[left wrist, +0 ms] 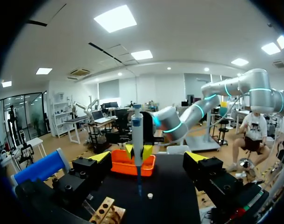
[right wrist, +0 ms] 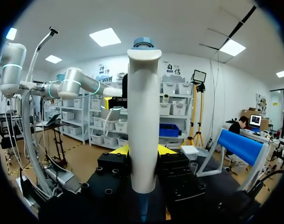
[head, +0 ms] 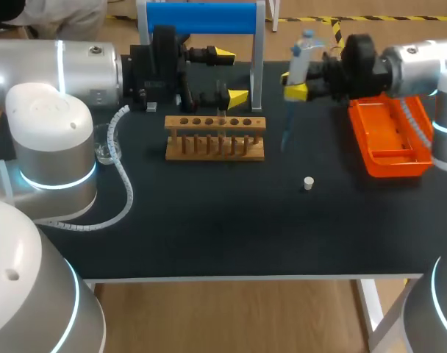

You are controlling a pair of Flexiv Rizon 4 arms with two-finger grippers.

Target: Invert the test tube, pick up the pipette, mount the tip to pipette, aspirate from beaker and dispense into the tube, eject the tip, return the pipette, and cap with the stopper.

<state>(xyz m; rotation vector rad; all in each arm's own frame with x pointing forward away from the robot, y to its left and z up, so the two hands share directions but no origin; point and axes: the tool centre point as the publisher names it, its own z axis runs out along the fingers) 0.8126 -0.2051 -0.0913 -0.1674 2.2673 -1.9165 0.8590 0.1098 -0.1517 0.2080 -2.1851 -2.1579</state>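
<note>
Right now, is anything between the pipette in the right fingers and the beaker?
Yes. In the head view the wooden rack lies on the table between the pipette and the beaker, and the left fingers hang open above the rack. A straight sweep would likely hit them.

There is one pipette [head: 301,59], carrying one blue tip [head: 285,138]. One wooden rack [head: 215,140] stands on the one black table [head: 209,228], with one test tube [head: 222,116] in it; a row of holes runs along its top. There is one glass beaker [head: 104,144], one white stopper [head: 308,182], one orange tray [head: 391,169] and one stand [head: 201,18] with a blue top bar. Two arms come in, the left arm [head: 54,66] and the right arm [head: 422,66], each with one gripper, the left gripper [head: 231,75] and the right gripper [head: 291,84]: four yellow fingertips [head: 225,53] in all.
</note>
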